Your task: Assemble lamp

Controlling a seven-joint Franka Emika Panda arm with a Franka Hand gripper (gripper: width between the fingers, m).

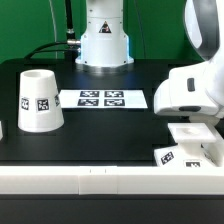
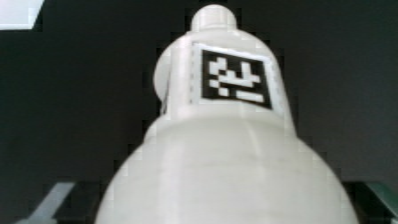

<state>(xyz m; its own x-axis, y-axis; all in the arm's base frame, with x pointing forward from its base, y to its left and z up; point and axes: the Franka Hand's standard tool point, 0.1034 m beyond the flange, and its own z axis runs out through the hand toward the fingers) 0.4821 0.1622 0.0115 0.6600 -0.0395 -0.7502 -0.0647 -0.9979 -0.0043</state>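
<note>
In the wrist view the white rounded bulb (image 2: 214,150) fills the picture, its narrow tip pointing away and a black-and-white tag (image 2: 237,80) on its neck. My gripper (image 2: 214,208) has a finger on each side of the bulb's wide body and is shut on it. In the exterior view the arm's white hand (image 1: 190,92) hangs over the flat square base (image 1: 188,148) at the front right and hides most of the bulb and fingers. The tapered shade (image 1: 40,100) stands rim down at the left, tags facing out.
The marker board (image 1: 103,98) lies flat at the table's middle. The robot's white pedestal (image 1: 103,40) stands behind it. A white ledge (image 1: 100,178) runs along the table's front edge.
</note>
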